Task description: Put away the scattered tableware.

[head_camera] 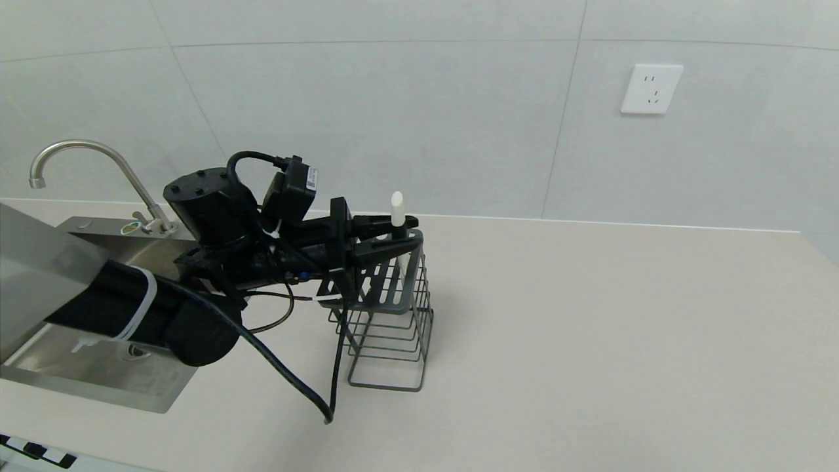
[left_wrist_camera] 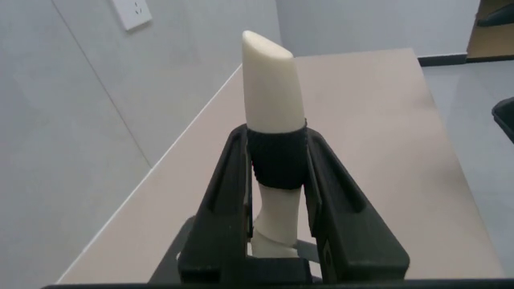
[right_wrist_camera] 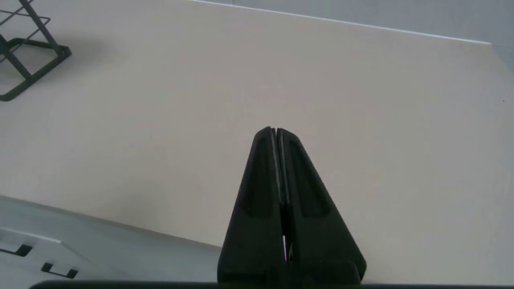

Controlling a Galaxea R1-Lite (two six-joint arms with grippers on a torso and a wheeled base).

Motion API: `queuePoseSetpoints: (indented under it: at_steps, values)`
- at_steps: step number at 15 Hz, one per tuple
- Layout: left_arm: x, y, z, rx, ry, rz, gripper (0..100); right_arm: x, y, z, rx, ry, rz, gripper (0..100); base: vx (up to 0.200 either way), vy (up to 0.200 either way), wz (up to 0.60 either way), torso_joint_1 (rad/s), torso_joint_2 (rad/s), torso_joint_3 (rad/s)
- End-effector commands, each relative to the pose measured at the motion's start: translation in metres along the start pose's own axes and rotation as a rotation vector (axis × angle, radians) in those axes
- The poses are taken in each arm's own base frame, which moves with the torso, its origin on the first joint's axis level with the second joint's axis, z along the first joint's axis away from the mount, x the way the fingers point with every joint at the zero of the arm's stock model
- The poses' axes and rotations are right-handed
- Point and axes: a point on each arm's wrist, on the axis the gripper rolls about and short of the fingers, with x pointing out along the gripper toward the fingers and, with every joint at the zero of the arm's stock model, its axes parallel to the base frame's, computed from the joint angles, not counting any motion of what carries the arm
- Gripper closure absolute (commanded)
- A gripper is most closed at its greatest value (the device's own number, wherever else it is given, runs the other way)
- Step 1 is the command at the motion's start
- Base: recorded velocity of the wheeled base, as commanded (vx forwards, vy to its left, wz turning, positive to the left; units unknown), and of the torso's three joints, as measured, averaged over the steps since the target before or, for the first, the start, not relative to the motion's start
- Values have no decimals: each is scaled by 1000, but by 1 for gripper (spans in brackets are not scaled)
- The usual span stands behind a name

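Note:
My left gripper is shut on the white handle of a utensil, which stands upright over the top of a dark wire cutlery rack on the beige counter. In the left wrist view the black fingers clamp the white handle at a black band, its slanted tip pointing up. The utensil's lower end is hidden behind the fingers and rack top. My right gripper is shut with nothing in it, hovering above bare counter.
A steel sink with a curved faucet lies left of the rack. The beige countertop stretches wide to the right. A wall socket sits on the tiled wall. The rack's corner shows in the right wrist view.

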Motion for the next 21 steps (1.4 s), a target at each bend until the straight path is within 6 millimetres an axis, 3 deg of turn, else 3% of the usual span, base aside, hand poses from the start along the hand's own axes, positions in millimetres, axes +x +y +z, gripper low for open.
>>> queuePoseSetpoints:
  at_steps: [1,4,5,11,14,15,17,19,21]
  values:
    - [0,-1,-4,-13,7,-1,100,0,0,0,-1,1,0,100,0,0,0,0,0,0]
    - [0,-2,-5,-17,9,-1,100,0,0,0,-1,1,0,100,0,0,0,0,0,0]
    - [-2,-4,-7,-26,14,-2,0,0,0,0,-1,1,1,100,0,0,0,0,0,0]
    - [-3,-5,-2,29,-12,22,0,0,0,0,1,1,1,100,0,0,0,0,0,0]
    - [-11,-4,18,121,-53,45,0,0,0,0,6,1,0,100,0,0,0,0,0,0]
    - [-19,-8,35,179,-75,63,0,0,0,0,7,4,1,100,0,0,0,0,0,0]
    - [-38,-36,67,243,-102,79,0,0,0,0,10,4,-2,100,0,0,0,0,0,0]
    - [-66,-91,102,276,-119,81,0,0,0,0,10,4,-2,100,0,0,0,0,0,0]
    - [-102,-156,121,311,-119,113,0,0,0,0,12,4,0,100,0,0,0,0,0,0]
